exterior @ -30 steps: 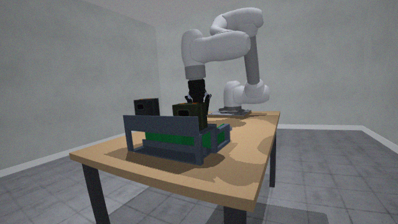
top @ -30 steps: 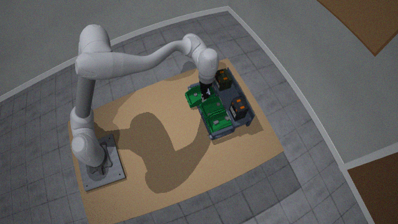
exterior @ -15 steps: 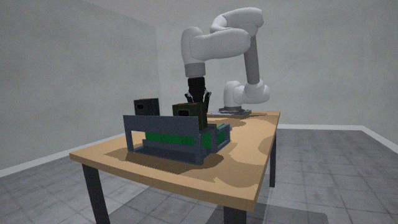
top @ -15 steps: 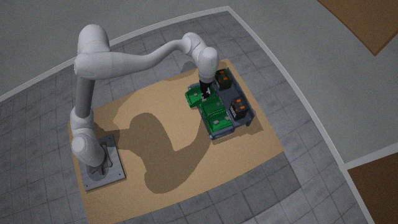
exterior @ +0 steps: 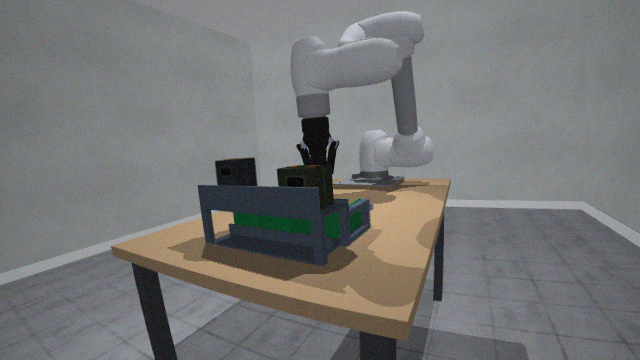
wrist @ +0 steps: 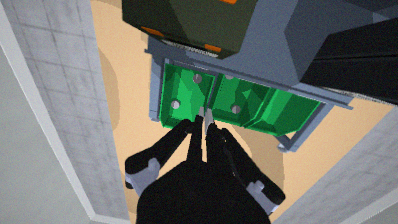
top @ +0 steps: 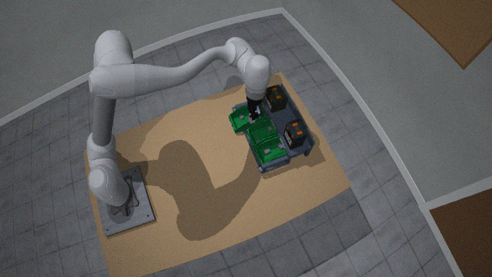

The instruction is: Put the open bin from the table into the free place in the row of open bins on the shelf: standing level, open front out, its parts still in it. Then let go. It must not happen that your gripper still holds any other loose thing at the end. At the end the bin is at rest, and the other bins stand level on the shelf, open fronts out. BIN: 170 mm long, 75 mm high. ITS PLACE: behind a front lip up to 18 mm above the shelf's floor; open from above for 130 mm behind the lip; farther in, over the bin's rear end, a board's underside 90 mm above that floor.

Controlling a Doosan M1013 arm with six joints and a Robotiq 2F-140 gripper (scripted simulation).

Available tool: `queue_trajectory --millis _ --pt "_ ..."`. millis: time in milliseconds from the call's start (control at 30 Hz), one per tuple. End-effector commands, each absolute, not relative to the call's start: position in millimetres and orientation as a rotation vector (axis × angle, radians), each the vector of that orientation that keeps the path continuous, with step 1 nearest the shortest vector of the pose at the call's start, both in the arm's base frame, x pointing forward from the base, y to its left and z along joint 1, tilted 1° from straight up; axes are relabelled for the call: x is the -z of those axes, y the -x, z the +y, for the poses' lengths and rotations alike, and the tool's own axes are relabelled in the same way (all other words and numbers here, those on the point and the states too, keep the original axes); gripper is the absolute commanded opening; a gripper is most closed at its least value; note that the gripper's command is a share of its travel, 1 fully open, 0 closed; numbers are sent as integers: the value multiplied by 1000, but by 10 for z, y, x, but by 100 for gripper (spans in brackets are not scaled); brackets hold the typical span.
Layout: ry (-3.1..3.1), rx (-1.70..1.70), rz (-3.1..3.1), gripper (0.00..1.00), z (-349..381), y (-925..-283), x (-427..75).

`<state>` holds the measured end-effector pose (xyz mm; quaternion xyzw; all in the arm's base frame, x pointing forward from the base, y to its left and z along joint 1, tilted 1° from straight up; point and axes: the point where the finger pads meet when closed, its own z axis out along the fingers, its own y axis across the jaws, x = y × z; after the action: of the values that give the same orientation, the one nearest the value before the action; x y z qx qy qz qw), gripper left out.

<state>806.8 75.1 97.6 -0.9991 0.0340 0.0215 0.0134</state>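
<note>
While the fingers stand close together at the end green bin's [top: 239, 120] [exterior: 355, 218] [wrist: 184, 100] inner side wall, whether the gripper [top: 253, 116] [exterior: 319, 163] [wrist: 204, 113] pinches it cannot be told.

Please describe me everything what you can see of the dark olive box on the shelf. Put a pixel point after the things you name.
The dark olive box [top: 276, 98] [exterior: 304, 187] [wrist: 190, 25] looks rigid and blocky, with flat sides, orange marks on top and a black patch on one side. It stands upright on the upper board of the grey-blue shelf [top: 285, 117] [exterior: 259, 197] [wrist: 270, 50], behind the green bins. Its material is unclear.
</note>
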Motion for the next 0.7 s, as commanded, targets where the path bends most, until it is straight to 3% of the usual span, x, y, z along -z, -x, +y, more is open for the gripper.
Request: queue_trajectory --millis 0,667 --pt "3112 -67 106 6 750 -8067 -1034" --pt "3112 -67 106 6 743 -8065 -1329"
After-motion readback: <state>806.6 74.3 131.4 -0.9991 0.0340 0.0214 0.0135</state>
